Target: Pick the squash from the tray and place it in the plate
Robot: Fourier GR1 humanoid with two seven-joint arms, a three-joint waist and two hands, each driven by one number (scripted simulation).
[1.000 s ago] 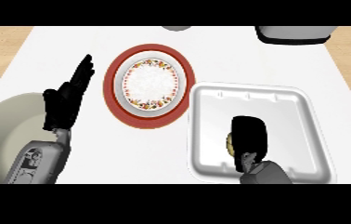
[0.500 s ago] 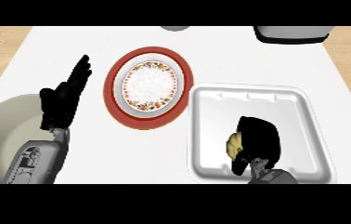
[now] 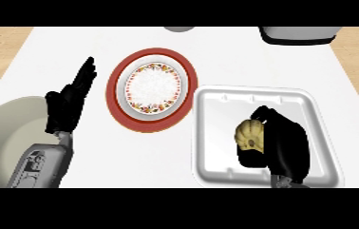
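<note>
Right hand (image 3: 280,142) now curled round squash (image 3: 247,134), plate (image 3: 152,85) unobstructed

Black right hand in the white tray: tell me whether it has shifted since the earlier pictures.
Yes. The black right hand has turned and curled leftward round the yellow squash, staying inside the white tray.

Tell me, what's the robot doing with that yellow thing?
The robot's right hand is curled round a yellow squash inside the white tray. It has not lifted it out yet. The squash is meant to go on the plate with the red rim, which sits to the tray's left with nothing on it. The left hand rests open at the left side, fingers up.
</note>
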